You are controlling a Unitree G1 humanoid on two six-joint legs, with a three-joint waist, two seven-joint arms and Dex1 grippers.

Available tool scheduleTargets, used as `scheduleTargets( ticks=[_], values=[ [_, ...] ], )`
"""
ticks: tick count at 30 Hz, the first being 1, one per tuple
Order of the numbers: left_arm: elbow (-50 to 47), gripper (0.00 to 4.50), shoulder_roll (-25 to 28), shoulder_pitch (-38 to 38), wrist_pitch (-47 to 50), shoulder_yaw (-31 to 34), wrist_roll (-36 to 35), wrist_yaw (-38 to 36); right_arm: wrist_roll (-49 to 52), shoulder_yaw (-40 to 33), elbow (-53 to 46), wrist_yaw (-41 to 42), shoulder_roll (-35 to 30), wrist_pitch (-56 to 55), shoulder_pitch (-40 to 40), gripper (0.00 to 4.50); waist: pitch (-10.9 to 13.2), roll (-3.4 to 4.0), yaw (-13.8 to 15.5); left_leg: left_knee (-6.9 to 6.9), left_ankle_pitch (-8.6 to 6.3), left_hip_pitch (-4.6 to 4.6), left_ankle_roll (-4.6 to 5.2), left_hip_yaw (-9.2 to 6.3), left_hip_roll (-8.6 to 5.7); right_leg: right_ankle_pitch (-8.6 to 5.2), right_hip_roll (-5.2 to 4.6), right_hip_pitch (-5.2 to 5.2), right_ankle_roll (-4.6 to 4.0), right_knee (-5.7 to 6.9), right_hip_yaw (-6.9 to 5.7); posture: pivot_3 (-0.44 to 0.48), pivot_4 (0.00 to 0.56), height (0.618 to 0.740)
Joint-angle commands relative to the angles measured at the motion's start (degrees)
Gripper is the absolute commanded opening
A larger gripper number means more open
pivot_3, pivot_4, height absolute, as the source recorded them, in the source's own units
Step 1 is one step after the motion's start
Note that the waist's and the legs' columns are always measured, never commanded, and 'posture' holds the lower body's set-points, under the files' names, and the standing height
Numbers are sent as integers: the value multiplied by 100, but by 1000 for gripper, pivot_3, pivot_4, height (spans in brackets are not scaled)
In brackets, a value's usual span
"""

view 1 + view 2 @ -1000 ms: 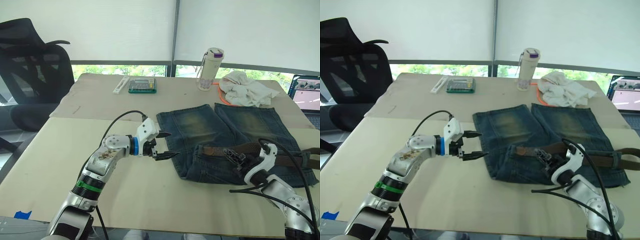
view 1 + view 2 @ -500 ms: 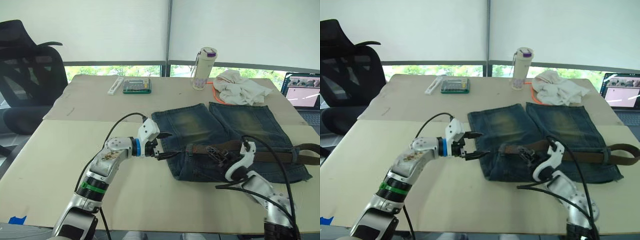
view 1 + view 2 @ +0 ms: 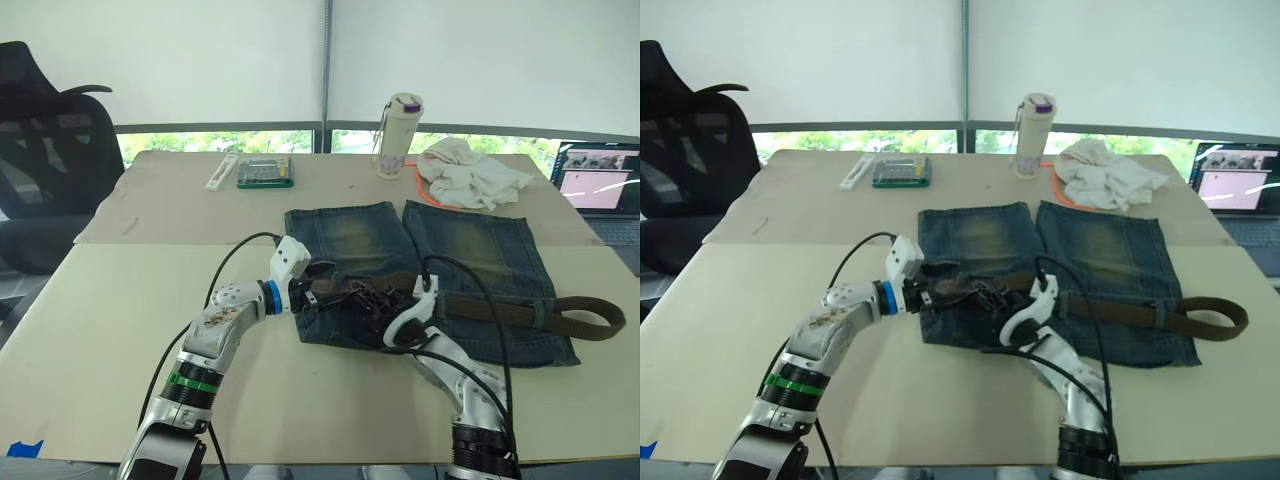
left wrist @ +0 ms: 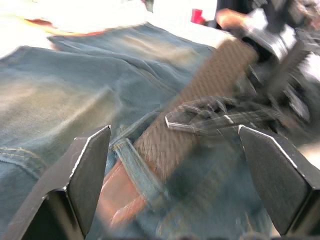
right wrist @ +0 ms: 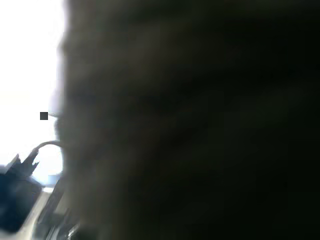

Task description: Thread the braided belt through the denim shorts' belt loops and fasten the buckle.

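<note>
The denim shorts (image 3: 470,250) lie flat on the table with the waistband toward me. The braided belt (image 3: 500,312) runs along that waistband and ends in a loop off the shorts' right side. My right gripper (image 3: 372,303) sits low over the waistband's left part, shut on the belt near its leather tip. My left gripper (image 3: 318,292) is open at the shorts' left waistband corner. In the left wrist view its fingers (image 4: 82,172) straddle the strap, my right gripper's fingertips and one of the belt loops (image 4: 134,162). The right wrist view is dark.
At the table's back stand a bottle (image 3: 398,135), a crumpled white cloth (image 3: 470,172), a green box (image 3: 265,172) and a white bar (image 3: 222,171). A laptop (image 3: 598,190) is at the far right, an office chair (image 3: 50,140) at the far left.
The camera has shifted. My right gripper has drawn the belt's leather tip end leftward along the waistband to the left gripper. The left gripper is still at the shorts' corner.
</note>
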Motion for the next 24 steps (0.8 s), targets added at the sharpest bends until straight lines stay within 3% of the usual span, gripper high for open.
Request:
scheduleTargets(
  ticks=[1, 4, 7, 12, 24],
  values=[
    [-105, 4322, -167, -56, 230, 671, -531, 384, 253, -113, 2, 139, 143, -255, -10, 0, 0, 0, 21, 0, 1, -6, 0, 0, -1, 1, -1, -1, -1, 4, -4, 0, 150, 740],
    [-49, 4322, -248, 21, 509, 1231, -919, 714, 95, -57, 115, 172, 25, -316, -16, 0, 0, 0, 17, 3, 2, -24, 2, 0, -4, 3, -7, -8, -2, 5, -9, 0, 150, 740],
    [133, 4322, 61, 187, 533, 1207, -745, 595, -445, 282, 140, 281, -233, -277, 11, 0, -1, 1, -3, 1, 2, -23, 2, 0, -4, 3, -4, -9, -2, 6, -12, 0, 150, 740],
    [355, 4322, 372, 320, 817, 1203, -1054, 17, -305, 236, 191, 406, -91, -348, -69, 0, -1, 0, -7, 1, 5, -17, -2, -1, -6, 3, 0, -7, -3, 5, -16, 0, 150, 740],
    [520, 4322, -483, 61, 2109, 1769, -2491, 202, 218, 124, -92, 881, -63, -320, -13, 0, -1, 0, 1, 0, 10, -24, 2, -1, -10, 3, -6, -9, -4, 7, -18, 0, 150, 740]
  ],
)
